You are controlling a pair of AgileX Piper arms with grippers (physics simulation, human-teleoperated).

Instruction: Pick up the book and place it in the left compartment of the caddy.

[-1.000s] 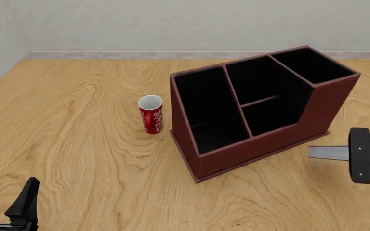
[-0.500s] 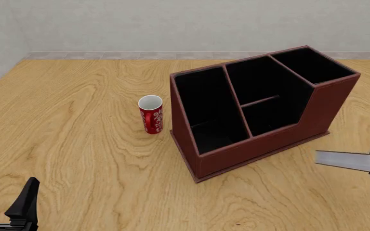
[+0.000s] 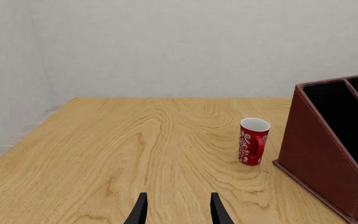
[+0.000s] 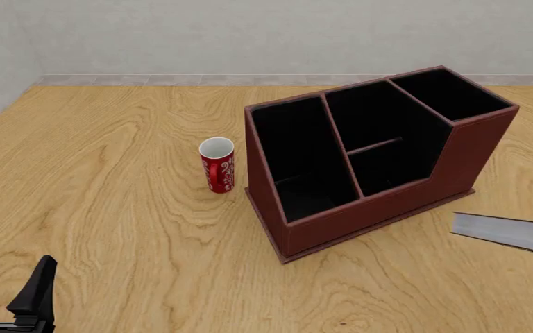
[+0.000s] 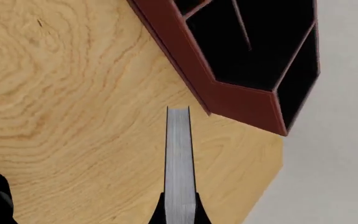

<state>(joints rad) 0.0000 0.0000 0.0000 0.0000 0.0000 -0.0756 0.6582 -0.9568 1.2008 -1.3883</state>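
Right gripper (image 5: pixel 179 212) was clamped on the book (image 5: pixel 179 158), fingers pinching the covers at one end, white page edges facing the wrist camera. In the front view only the book (image 4: pixel 507 232) showed, a pale slab jutting in from the right edge, off the table (image 4: pixel 109 208) and right of the caddy (image 4: pixel 377 208), near its front corner; the gripper itself sat mostly out of frame there.

Left gripper (image 4: pixel 12 291) rested low at the near left, jaws apart and empty, well away from everything.

The left compartment (image 4: pixel 304 159) stood empty, on the caddy's far side from the book. A red cup (image 4: pixel 217 165) stood just beside that wall.

Risks, as judged: the book must cross over the other slots, so carried too low it could catch a divider or shove the caddy. Held by one end, it could pivot in the grip. Overshooting left could topple the cup.
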